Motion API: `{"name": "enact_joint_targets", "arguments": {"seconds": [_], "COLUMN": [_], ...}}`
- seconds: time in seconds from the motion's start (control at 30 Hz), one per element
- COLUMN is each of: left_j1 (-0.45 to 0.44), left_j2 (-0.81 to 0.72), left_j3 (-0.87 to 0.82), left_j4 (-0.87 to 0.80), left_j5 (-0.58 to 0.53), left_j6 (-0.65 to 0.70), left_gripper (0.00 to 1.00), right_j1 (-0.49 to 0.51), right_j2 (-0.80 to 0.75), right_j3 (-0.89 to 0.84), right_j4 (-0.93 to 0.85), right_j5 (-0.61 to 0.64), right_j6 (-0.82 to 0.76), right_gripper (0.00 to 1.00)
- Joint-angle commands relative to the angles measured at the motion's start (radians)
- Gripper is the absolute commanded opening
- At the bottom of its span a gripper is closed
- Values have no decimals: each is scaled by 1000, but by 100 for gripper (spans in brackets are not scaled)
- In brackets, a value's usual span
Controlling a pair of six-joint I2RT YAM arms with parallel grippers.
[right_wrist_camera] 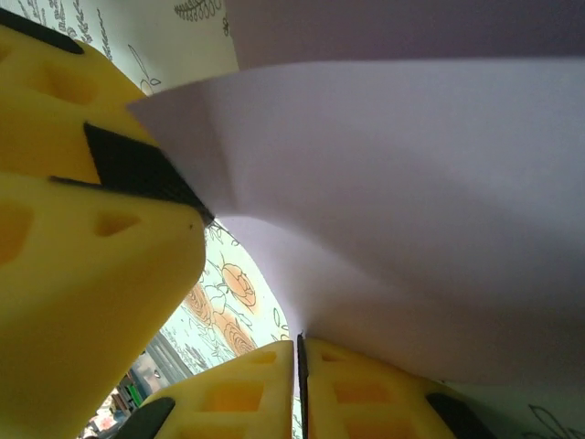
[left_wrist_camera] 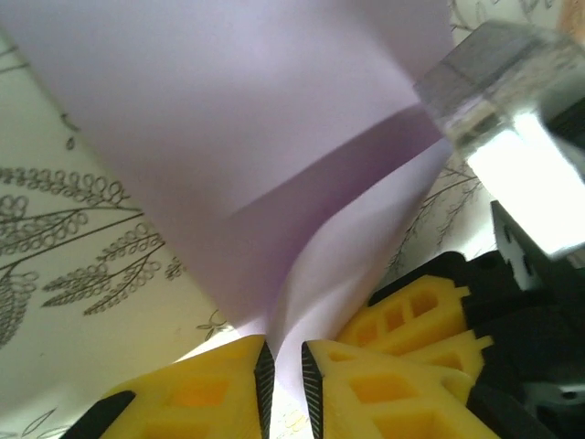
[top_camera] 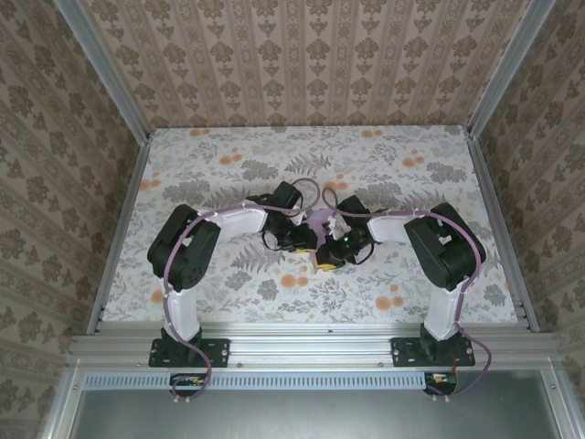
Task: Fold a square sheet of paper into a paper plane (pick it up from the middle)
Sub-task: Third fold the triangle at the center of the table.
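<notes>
Though left end effector [left_wrist_camera: 286,384] and right end effector [right_wrist_camera: 300,384] are at the paper [left_wrist_camera: 238,119], only one crease toward 2 o'clock shows. Most folds likely remain.

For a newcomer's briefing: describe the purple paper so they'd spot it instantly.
Find the middle of the floral table, where both arms meet. Between the left gripper and right gripper is the sheet of paper: plain lavender, creased, unlike the patterned tabletop and black-and-white arms.
</notes>
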Motion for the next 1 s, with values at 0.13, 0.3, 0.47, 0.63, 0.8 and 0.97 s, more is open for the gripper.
{"name": "enact_joint_targets", "arguments": {"seconds": [0.13,0.3,0.47,0.63,0.8,0.97], "left_j1": [-5,-3,8,12,12,6], "left_j2": [-3,22,-19,-18,-72,-98], "left_j3": [-6,-7,19,42,53,41], "left_j4": [47,64,-28,-90,-114,-79], "left_j5": [26,25,-52,-89,-124,-90], "left_j6": [-36,-48,-2,33,36,4], "left_gripper": [21,19,18,25,27,26], "right_j1": [14,14,14,13,14,14], "right_j2": [55,53,57,56,56,55], "right_j3": [-32,-32,-26,-28,-28,-31], "right_j4": [28,26,28,23,26,24], "right_j5": [36,34,30,29,29,29], "right_j6": [8,9,8,5,7,7], "right_gripper": [13,13,13,13,13,12]}}
